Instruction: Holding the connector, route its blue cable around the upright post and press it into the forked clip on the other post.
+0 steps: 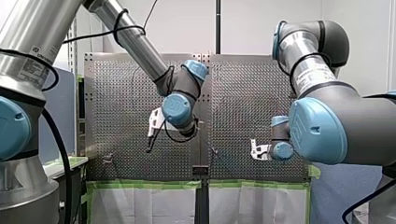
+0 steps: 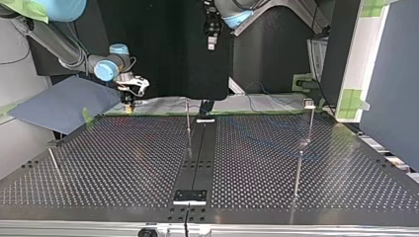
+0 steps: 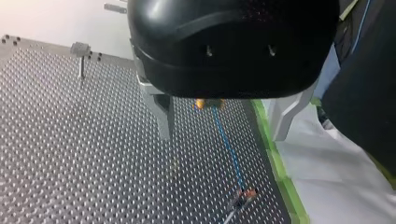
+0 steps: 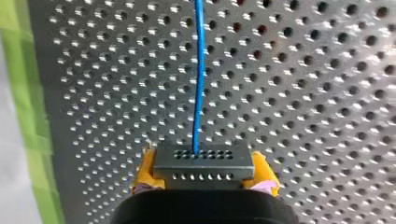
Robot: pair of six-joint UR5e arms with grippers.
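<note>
One perforated table [image 2: 123, 163]. Left gripper [image 3: 223, 137]: metal fingers spread, empty, upper middle of the top view. Right gripper [image 4: 204, 176]: yellow pads clamped on the connector [image 4: 203, 161], upper left of the top view, at the table's far edge. Upright post [image 2: 188, 121]: thin, mid-table. Blue cable [image 4: 200, 70]: likely light and limp; runs ahead from the connector. Hold the rigid connector body, not the strand.
</note>
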